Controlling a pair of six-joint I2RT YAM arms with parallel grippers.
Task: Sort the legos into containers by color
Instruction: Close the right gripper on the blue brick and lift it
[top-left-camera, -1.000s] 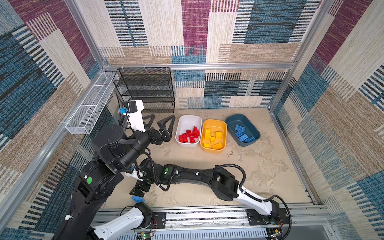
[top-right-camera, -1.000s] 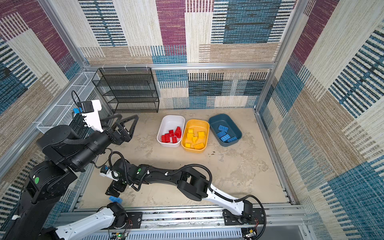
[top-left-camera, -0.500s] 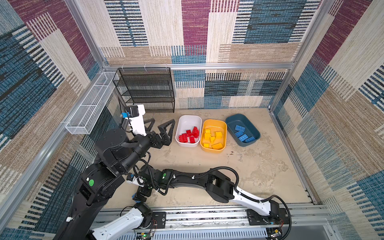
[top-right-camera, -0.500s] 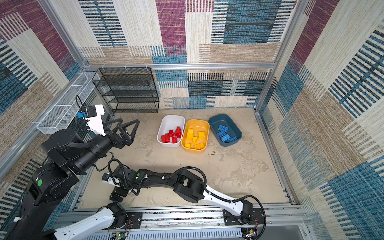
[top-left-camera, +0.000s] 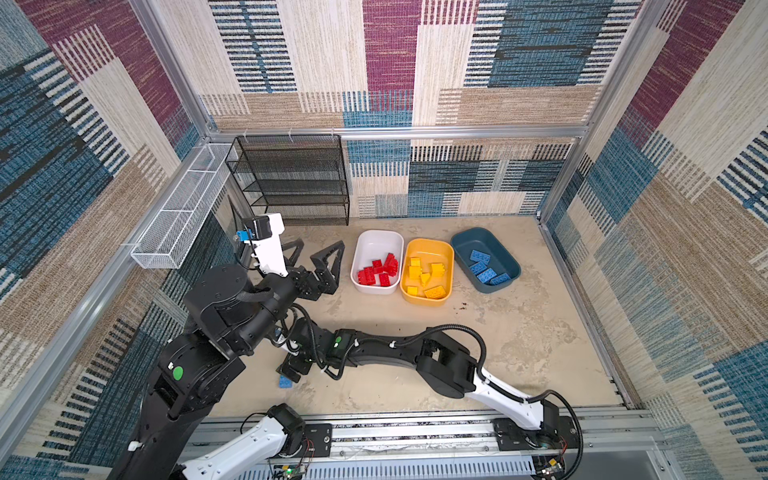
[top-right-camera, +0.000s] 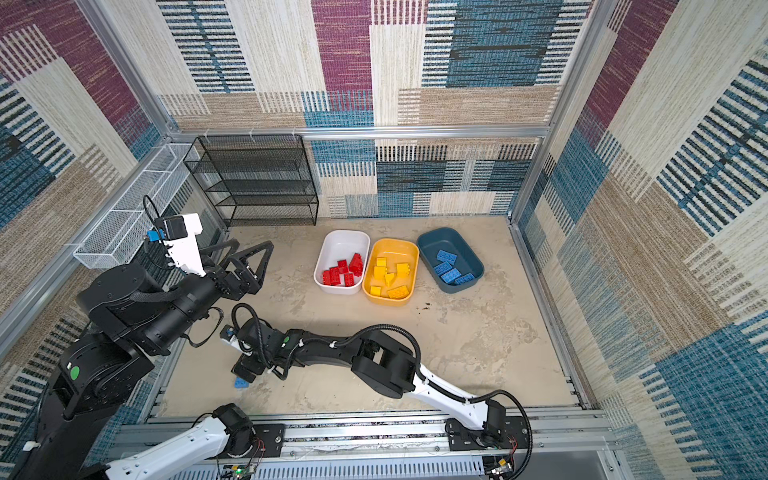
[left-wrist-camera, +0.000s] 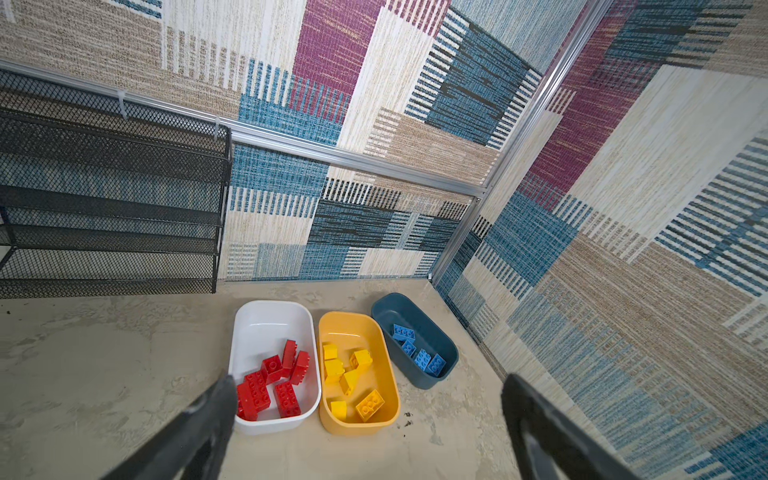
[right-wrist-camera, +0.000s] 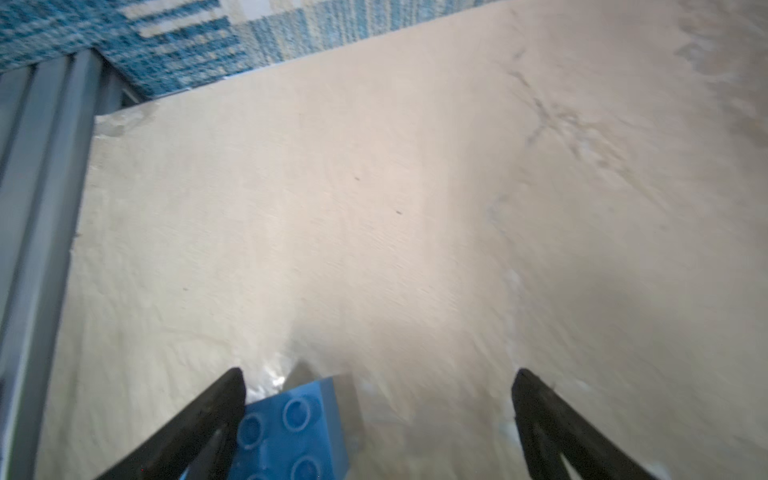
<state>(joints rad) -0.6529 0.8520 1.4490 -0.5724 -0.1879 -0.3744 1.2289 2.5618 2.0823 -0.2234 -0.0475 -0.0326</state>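
Fingers (right-wrist-camera: 203, 419) of the right gripper (right-wrist-camera: 378, 374) are standing wide apart, low over the table (right-wrist-camera: 415, 208). A loose blue brick (right-wrist-camera: 291, 428) is lying between them, crowded against one finger rather than centred. Whether that finger is touching it I cannot tell, since the wrist view is smeared. Nothing is being squeezed yet.

In both top views that brick (top-left-camera: 285, 380) is lying well away from the white tub (top-left-camera: 376, 233), down toward the front rail (top-left-camera: 415, 432), with the right arm stretching across to it.

The left gripper (left-wrist-camera: 369, 379) is hanging above the table near the white tub, on the side facing away from the yellow tub (top-left-camera: 432, 243). Its fingers are spread wide too, and it is carrying nothing.

As for the sorting, it is looking nearly finished. Red bricks (top-left-camera: 380, 272) are lying in the white tub. Yellow bricks (top-left-camera: 424, 276) are filling the yellow tub, which is sitting just beside the white one. Blue bricks (top-left-camera: 484, 268) are resting in the teal tub (top-left-camera: 478, 235), one place further from the white tub. No colour is looking misplaced.

I am seeing only the one blue brick out on the table, though the arms are hiding part of it. My guess is that what is left is closing on that brick and carrying it past the white tub to the teal one.
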